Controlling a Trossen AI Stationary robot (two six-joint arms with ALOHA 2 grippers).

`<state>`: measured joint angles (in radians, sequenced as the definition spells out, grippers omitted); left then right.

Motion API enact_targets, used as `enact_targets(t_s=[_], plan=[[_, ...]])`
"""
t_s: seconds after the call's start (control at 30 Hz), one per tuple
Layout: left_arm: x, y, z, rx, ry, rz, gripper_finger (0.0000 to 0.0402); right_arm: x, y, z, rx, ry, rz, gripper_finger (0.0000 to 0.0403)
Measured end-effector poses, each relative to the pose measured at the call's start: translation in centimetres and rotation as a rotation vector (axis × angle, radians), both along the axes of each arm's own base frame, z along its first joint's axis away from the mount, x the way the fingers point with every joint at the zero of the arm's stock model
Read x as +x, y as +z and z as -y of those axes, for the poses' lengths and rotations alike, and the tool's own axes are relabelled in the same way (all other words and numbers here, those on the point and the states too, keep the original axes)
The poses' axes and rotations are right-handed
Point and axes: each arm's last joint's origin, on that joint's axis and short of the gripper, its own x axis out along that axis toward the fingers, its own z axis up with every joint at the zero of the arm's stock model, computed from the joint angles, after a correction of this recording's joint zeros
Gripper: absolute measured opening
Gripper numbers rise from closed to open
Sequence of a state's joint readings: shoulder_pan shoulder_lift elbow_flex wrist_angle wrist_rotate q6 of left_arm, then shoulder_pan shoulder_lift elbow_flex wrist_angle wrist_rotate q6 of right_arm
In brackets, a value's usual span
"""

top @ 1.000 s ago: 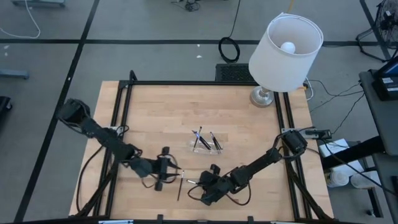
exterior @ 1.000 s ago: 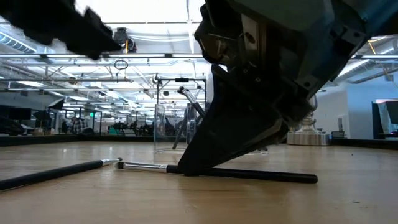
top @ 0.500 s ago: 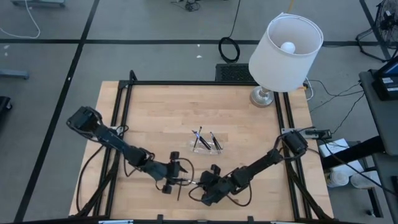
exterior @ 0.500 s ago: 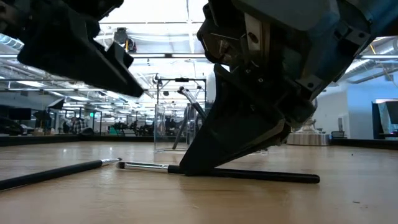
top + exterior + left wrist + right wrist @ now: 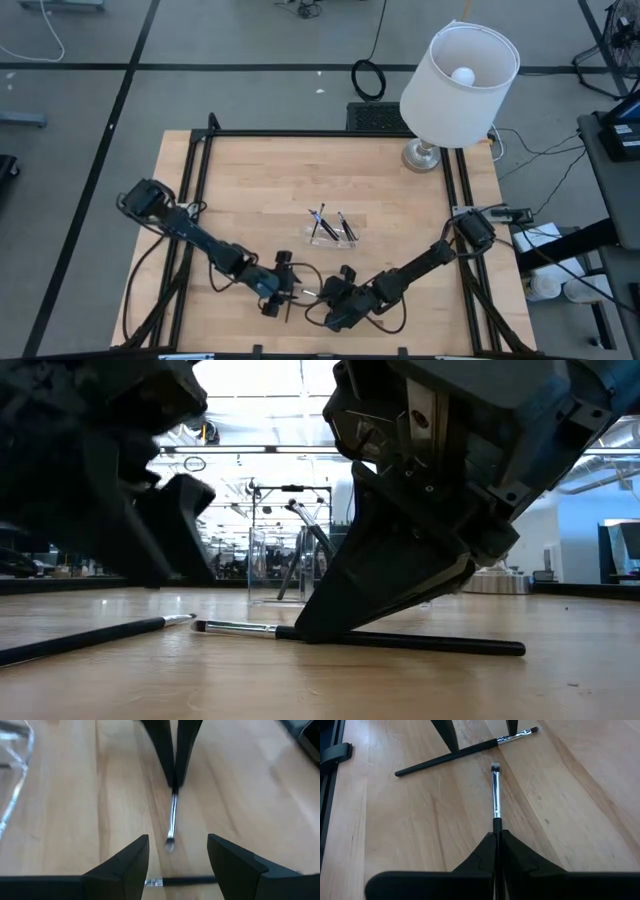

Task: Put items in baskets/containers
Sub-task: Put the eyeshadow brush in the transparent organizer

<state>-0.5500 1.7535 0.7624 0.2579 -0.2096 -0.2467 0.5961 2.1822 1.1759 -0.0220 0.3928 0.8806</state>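
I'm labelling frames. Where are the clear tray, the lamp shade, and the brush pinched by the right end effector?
clear tray point(image 5: 332, 238): high view, near rim.
lamp shade point(image 5: 455, 95): high view, outer wall.
pinched brush point(image 5: 495, 800): right wrist view, silvery ferrule.

Two black jointed arms with loose dark cables looping along them; each tool, left tool point(image 5: 285, 291) and right tool point(image 5: 333, 300), ends in flat, tapering matte-black fingers point(image 5: 227, 862).

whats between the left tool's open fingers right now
In the left wrist view, the silvery tip of the brush held by the right tool lies between the left tool's fingers.
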Motion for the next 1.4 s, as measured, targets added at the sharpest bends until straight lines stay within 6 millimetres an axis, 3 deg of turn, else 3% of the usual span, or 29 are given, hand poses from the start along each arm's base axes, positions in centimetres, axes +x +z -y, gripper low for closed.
enact_targets(t_s=[0.33,0.83,1.13,1.4], plan=[[0.3,-2.3,0.1,0.017,0.008,-0.042,0.0212,0.0,0.0,0.0,-0.005,0.0,0.01,0.0009],[0.7,-3.0,-0.4,0.015,0.035,-0.049,0.0211,0.1,0.0,0.0,-0.018,0.016,0.024,0.0009],[1.0,-5.6,-0.3,0.04,0.058,-0.076,0.0211,0.1,0.0,0.0,-0.027,0.01,0.031,0.0009],[0.7,-4.3,-0.4,-0.003,0.046,-0.113,0.0211,0.1,0.0,0.0,-0.026,0.009,0.031,0.0009]])
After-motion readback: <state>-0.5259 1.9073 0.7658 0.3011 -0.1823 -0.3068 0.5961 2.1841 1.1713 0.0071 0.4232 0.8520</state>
